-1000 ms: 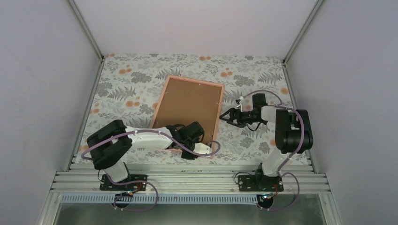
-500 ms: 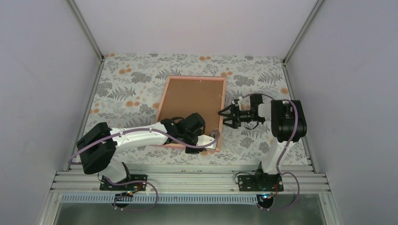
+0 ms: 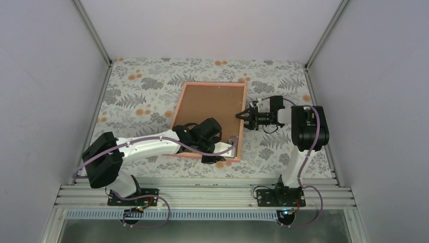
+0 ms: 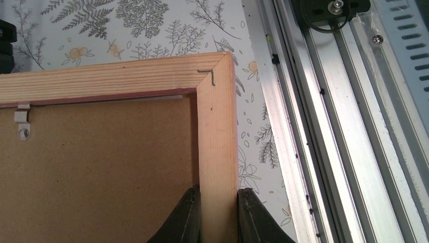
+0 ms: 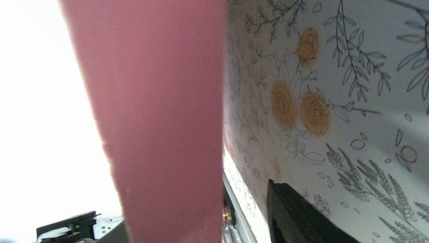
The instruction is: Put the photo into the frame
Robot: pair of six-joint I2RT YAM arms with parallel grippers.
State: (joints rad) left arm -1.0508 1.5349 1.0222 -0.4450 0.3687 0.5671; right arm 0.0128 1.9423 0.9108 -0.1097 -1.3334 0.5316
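Now, top view: frame (image 3: 212, 84) is held with near edge up off tabletop (image 3: 136, 96), back up, brown backing board (image 3: 210, 109) showing. It sits squarer to tabletop than a second ago, when it lay skewed. Left tool (image 3: 215, 158) clamped on near edge, by near-right corner. Right tool (image 3: 244, 115), earlier wide and well apart, now at frame's right edge, jaws narrower. Left wrist view: fingers (image 4: 184, 217) pinch wooden side of frame, one each side. Right wrist view: pink frame edge looms close, sliver of gap to dark finger (image 5: 298, 217); cannot tell whether it grips.
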